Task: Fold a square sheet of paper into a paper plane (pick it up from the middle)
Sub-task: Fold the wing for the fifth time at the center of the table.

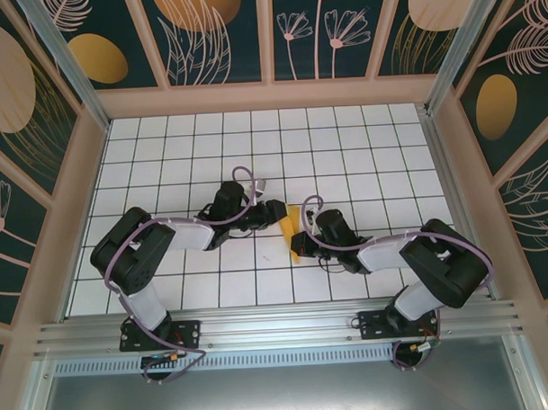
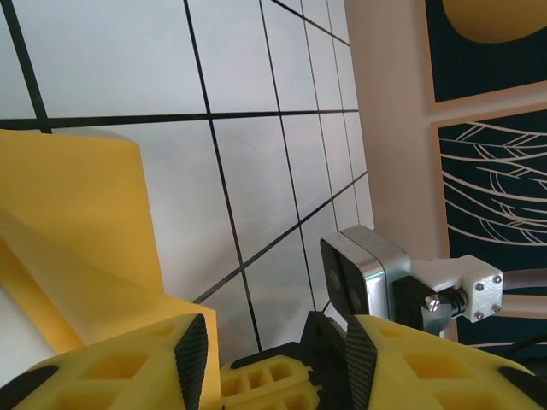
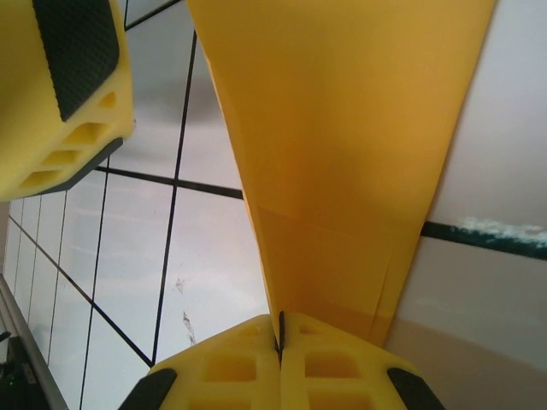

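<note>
The square sheet of paper [image 1: 291, 230] is folded into a narrow orange-yellow creased shape and stands up off the tiled floor at the centre. I cannot tell whether it has a paper plane's form. My right gripper [image 1: 305, 236] is shut on its lower edge; in the right wrist view the fingertips [image 3: 279, 329] meet on the paper [image 3: 342, 145], which rises away from them. My left gripper [image 1: 278, 214] is open just left of the paper. In the left wrist view its pads [image 2: 192, 359] stand apart with nothing between them, and the paper [image 2: 77, 222] lies to the left of the left gripper [image 2: 275, 363].
The white tiled floor [image 1: 362, 157] extends to the pink walls [image 1: 270, 97] on three sides. An aluminium rail [image 1: 278, 326] runs along the near edge by the arm bases. The right wrist's camera block [image 2: 363, 269] sits close to my left fingers; a left finger [image 3: 77, 77] hangs near the paper.
</note>
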Controlling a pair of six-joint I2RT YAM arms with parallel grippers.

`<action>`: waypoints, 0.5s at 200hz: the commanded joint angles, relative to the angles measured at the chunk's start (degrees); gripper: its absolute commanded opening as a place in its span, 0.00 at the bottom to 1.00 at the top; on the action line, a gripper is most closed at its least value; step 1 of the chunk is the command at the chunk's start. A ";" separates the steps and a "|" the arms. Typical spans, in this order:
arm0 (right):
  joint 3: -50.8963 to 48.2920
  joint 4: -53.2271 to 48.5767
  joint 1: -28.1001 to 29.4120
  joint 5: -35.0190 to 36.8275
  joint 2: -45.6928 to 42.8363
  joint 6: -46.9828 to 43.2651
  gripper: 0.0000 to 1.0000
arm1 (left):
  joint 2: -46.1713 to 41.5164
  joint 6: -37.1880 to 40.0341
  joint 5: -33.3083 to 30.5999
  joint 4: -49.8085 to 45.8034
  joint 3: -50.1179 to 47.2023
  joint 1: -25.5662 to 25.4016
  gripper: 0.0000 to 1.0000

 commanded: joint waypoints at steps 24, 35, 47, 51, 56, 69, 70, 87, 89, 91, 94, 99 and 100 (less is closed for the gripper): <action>1.63 2.93 -0.48 -3.73 4.14 1.61 0.03 | 3.11 -2.18 2.90 6.41 -0.64 -0.29 0.47; 1.77 3.37 -0.57 -3.86 4.69 2.04 0.03 | 3.53 -2.38 3.31 6.91 -0.48 -0.35 0.47; 1.91 3.60 -0.68 -4.06 5.11 2.30 0.03 | 4.05 -2.43 3.43 7.11 -0.37 -0.29 0.47; 1.95 3.58 -0.76 -4.08 5.16 2.34 0.03 | 4.21 -2.52 3.52 7.19 -0.32 -0.31 0.47; 1.95 3.63 -0.84 -4.15 5.24 2.42 0.03 | 4.39 -2.60 3.62 7.33 -0.29 -0.29 0.47; 1.95 3.61 -1.11 -4.23 5.33 2.91 0.03 | 4.73 -2.82 4.00 7.93 -0.29 -0.34 0.47; 1.91 3.61 -1.12 -4.24 5.29 2.97 0.03 | 4.75 -2.82 4.08 8.01 -0.28 -0.36 0.47; 1.47 4.51 -1.76 -4.85 5.24 3.85 0.03 | 4.69 -2.91 4.34 8.75 -0.50 -0.38 0.47; 1.39 4.69 -1.81 -4.95 5.23 4.00 0.03 | 4.57 -2.98 4.33 8.84 -0.53 -0.42 0.47; 1.35 4.77 -1.89 -5.09 5.21 4.19 0.03 | 4.58 -2.88 4.33 8.93 -0.54 -0.39 0.47; 1.26 4.95 -2.10 -5.26 5.30 4.48 0.03 | 4.50 -2.86 4.33 9.00 -0.54 -0.38 0.47; 1.12 5.15 -2.34 -5.39 5.33 5.03 0.03 | 4.38 -2.82 4.35 9.20 -0.69 -0.38 0.47; 1.09 5.21 -2.39 -5.44 5.38 5.17 0.03 | 4.35 -2.78 4.34 9.25 -0.75 -0.38 0.47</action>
